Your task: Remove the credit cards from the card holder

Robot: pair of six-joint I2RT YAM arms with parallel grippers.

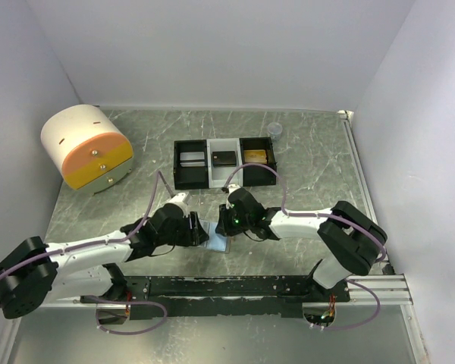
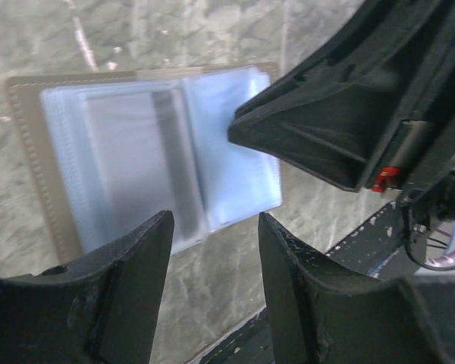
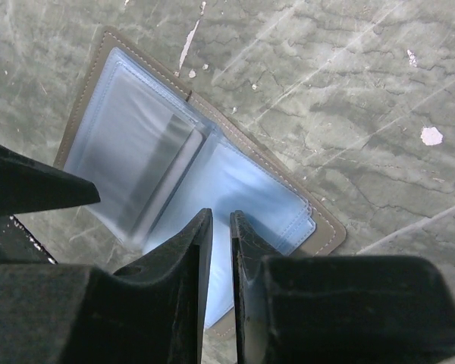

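The left gripper (image 2: 214,224) has its fingers spread with nothing between them, and they are clear of the card holder's (image 3: 243,189) near edge. The right gripper (image 3: 221,218) has its fingers drawn close, leaving a thin slit between them. Its tips are down over one pale blue leaf. I cannot tell whether they pinch a sleeve.

The card holder lies flat and open on the table, lining up, on the arms' side of the tray (image 1: 191,183). It sits below the tray's white middle compartment and apart from it, with a gripper at each end. In the right wrist view its long axis runs diagonally from upper left to lower right. In the left wrist view that axis runs across the frame. The fold crosses this axis midway, and a grey strip shows through the sleeves beside it.
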